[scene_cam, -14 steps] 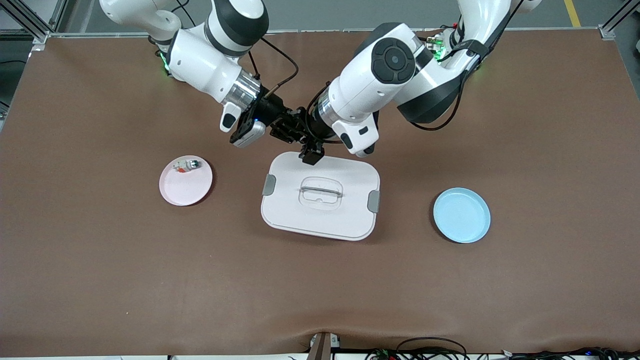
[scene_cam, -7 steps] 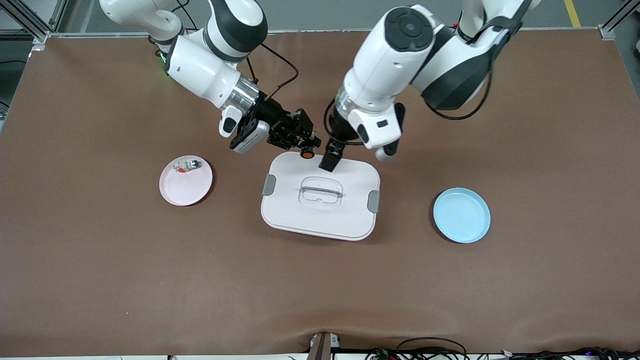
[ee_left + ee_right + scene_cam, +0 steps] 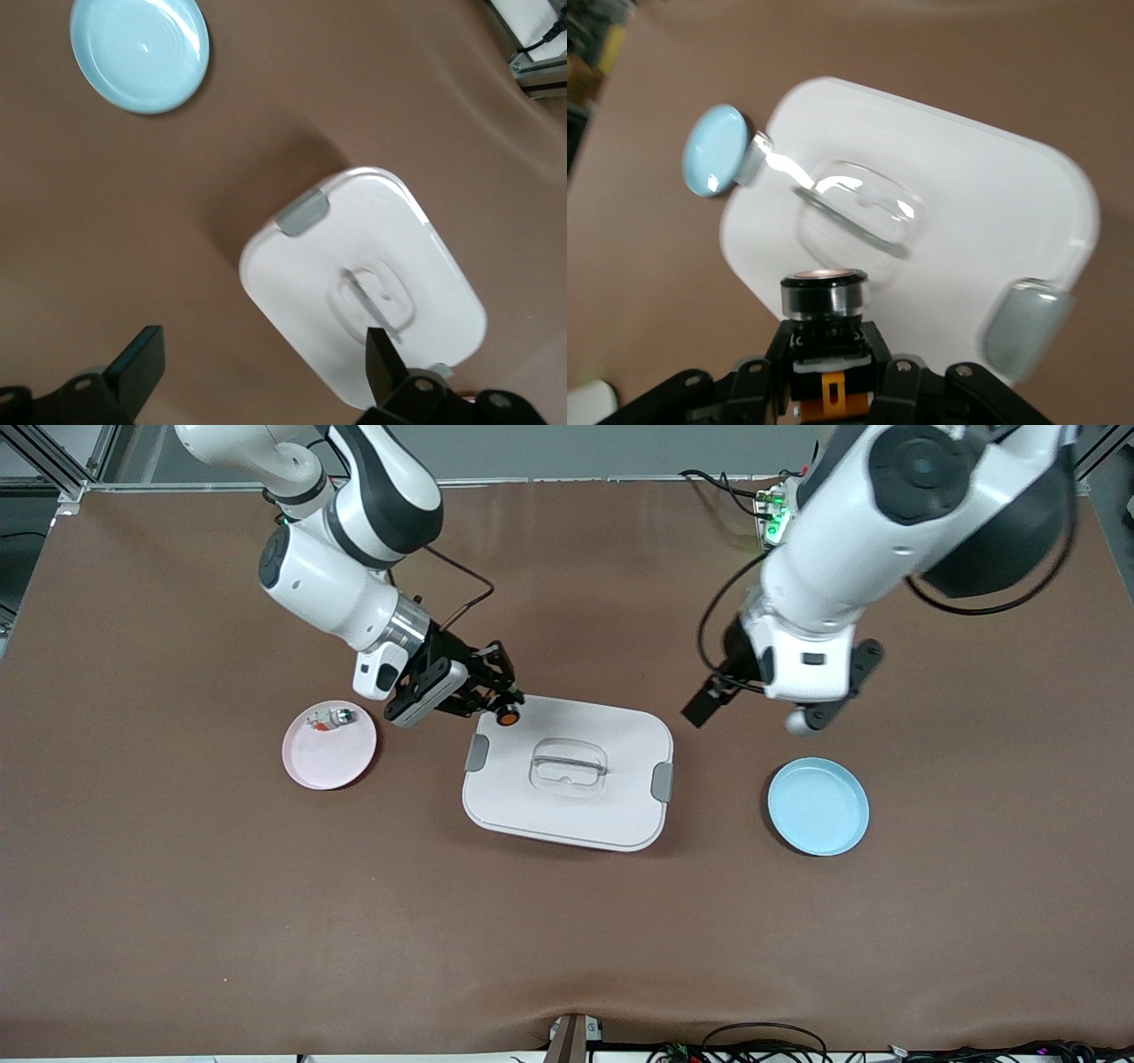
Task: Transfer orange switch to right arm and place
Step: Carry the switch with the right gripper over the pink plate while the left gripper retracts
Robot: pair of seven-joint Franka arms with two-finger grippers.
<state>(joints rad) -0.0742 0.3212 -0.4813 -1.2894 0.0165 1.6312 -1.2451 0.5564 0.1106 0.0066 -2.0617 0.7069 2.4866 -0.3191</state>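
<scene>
The orange switch point(image 3: 508, 715) has a dark round cap and an orange body band. My right gripper point(image 3: 493, 701) is shut on it, over the corner of the white lidded box point(image 3: 567, 806) toward the right arm's end. In the right wrist view the switch point(image 3: 824, 297) sits clamped between the black fingers point(image 3: 757, 376) of the right gripper point(image 3: 826, 359), cap pointing out over the lid point(image 3: 966, 204). My left gripper point(image 3: 753, 713) hangs open and holds nothing, over bare table between the box and the blue plate point(image 3: 818, 806). Its left wrist view shows the gripper point(image 3: 261, 367) with the table between its jaws.
A pink plate point(image 3: 329, 757) holding a whitish switch with a red-orange tip point(image 3: 330, 716) lies toward the right arm's end. The blue plate point(image 3: 140, 53) lies toward the left arm's end. The white box point(image 3: 372, 266) has grey latches and a clear handle.
The two grippers have parted. My left arm pulled back toward its own end, open. My right gripper carried the orange switch away toward the pink plate's side of the box.
</scene>
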